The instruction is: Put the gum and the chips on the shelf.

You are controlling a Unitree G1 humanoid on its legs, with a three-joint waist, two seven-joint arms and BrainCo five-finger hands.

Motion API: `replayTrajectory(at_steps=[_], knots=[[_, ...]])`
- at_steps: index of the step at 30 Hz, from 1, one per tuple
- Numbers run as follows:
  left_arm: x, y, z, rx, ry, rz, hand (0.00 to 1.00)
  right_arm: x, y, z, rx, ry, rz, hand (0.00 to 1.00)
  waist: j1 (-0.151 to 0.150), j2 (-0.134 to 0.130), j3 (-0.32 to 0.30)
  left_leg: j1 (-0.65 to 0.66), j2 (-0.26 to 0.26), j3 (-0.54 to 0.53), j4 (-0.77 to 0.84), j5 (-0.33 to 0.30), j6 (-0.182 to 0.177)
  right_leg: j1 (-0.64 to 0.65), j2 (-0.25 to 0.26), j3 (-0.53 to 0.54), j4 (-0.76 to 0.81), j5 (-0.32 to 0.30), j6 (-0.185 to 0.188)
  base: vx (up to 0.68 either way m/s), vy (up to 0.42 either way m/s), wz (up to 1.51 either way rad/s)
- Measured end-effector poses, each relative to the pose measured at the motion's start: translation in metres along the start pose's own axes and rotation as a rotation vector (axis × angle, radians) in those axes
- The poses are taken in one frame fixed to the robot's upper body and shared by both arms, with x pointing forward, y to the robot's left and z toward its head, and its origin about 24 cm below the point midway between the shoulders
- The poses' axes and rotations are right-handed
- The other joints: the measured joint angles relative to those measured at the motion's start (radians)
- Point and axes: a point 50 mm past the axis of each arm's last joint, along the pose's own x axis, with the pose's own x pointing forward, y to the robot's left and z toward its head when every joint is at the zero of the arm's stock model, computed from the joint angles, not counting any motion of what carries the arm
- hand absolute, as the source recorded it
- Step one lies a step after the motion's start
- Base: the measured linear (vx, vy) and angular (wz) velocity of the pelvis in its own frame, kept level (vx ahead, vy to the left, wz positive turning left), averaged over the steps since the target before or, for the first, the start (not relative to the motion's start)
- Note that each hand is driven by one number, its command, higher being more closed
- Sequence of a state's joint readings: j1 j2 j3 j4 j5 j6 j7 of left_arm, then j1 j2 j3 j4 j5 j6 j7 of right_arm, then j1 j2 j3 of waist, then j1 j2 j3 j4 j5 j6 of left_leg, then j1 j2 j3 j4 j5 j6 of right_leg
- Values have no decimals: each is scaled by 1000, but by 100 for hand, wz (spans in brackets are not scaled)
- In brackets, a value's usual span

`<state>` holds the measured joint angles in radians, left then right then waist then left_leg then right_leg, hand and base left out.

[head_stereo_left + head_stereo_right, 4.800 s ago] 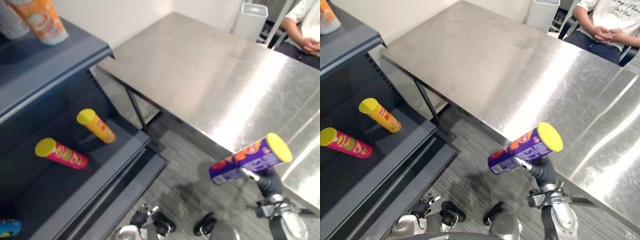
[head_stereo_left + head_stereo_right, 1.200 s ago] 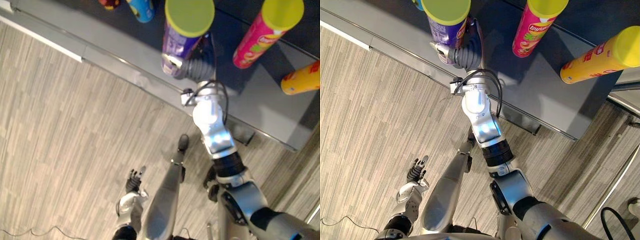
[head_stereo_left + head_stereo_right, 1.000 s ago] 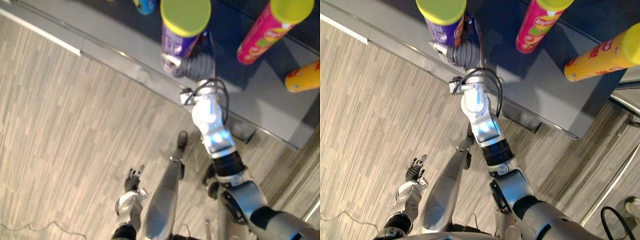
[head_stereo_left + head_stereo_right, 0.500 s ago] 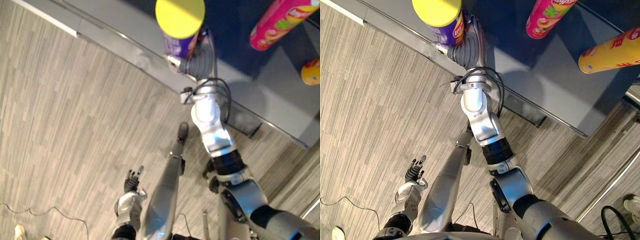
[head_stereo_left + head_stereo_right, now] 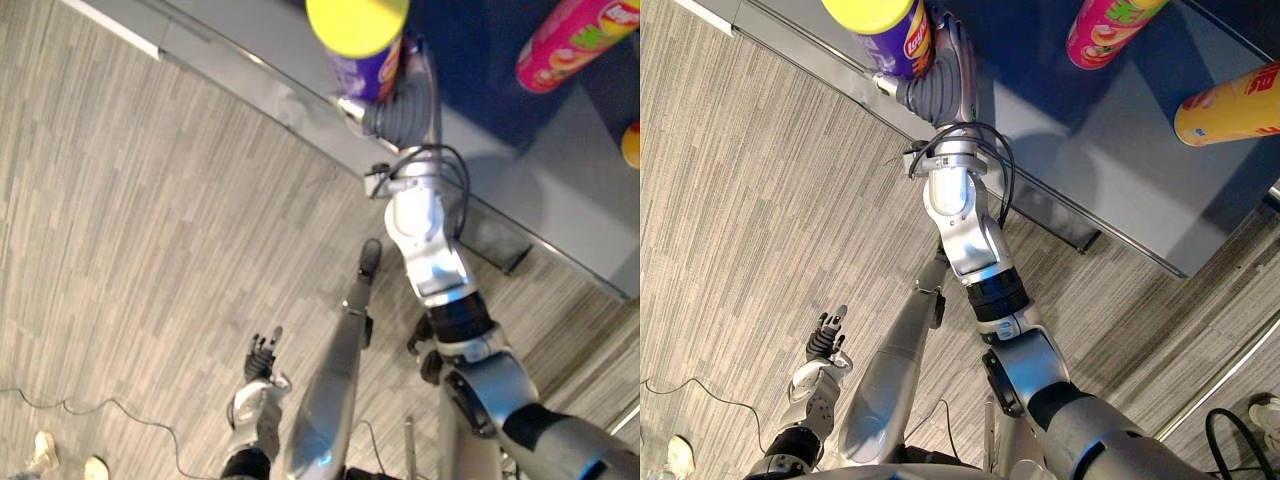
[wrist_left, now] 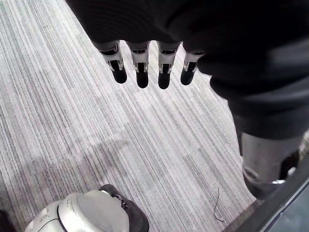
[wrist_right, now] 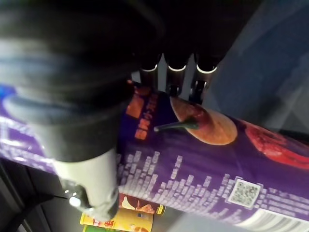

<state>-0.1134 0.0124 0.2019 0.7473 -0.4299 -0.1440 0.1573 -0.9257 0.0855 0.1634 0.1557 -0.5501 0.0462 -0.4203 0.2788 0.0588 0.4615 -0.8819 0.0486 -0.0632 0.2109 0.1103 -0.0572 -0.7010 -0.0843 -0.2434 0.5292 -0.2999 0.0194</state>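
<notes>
Found the right hand (image 5: 938,85) reaching out over the front of the shelf (image 5: 1090,170), with fingers (image 7: 176,72) and thumb curled tight round the purple can (image 5: 885,30) of chips. Noted the can held near upright, yellow lid toward the head camera and base toward the shelf board; could not tell contact between base and board. Judged the side grip chosen to leave the base free for setting down. Recorded two more on the same board, a pink can (image 5: 1105,30) and a yellow can (image 5: 1230,115), both well apart from the held one, leaving bare board to stand it on. Found the left hand (image 5: 825,340) hanging low over the floor (image 6: 96,121), fingers (image 6: 140,67) straight and apart, holding nothing; judged idle, kept out of the reach path. Rated the chips step as close to done, with release not yet made. Flagged one risk: tipping off the front lip on release if set too near the edge. Recommend seating flat and further in before loosening the grip.
</notes>
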Motion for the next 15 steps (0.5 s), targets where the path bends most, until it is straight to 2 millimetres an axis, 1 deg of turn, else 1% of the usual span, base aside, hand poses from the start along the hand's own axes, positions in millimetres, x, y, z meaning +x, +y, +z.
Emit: replayTrajectory(at_steps=[2,4,9,11,15], knots=[[0,0,1,0,-3,-2,0,3,-3,-1,-18,-3,-14,100,0,0,0,0,0,0,0,1,1,0,0,0,0,0,0,0,0,0],[0,-1,2,-1,-8,-4,0,8,-11,-3,-39,-3,-40,100,0,0,0,0,0,0,-1,6,6,0,0,0,0,0,0,0,0,0],[-1,-2,4,2,-22,-16,0,19,-28,-5,-69,-14,-121,100,0,-1,0,-1,-1,1,-24,16,4,-11,-1,0,0,0,0,0,0,0],[-2,-2,4,1,-29,-15,0,22,-32,-5,-72,-14,-137,100,0,-1,0,-1,-1,1,-35,25,3,-15,-1,0,-2,0,0,0,0,0],[-5,2,-2,12,-12,-10,0,23,-33,-5,-77,-20,-137,100,-1,-2,1,-6,0,3,-37,24,3,-22,-1,2,-3,0,0,0,0,0]])
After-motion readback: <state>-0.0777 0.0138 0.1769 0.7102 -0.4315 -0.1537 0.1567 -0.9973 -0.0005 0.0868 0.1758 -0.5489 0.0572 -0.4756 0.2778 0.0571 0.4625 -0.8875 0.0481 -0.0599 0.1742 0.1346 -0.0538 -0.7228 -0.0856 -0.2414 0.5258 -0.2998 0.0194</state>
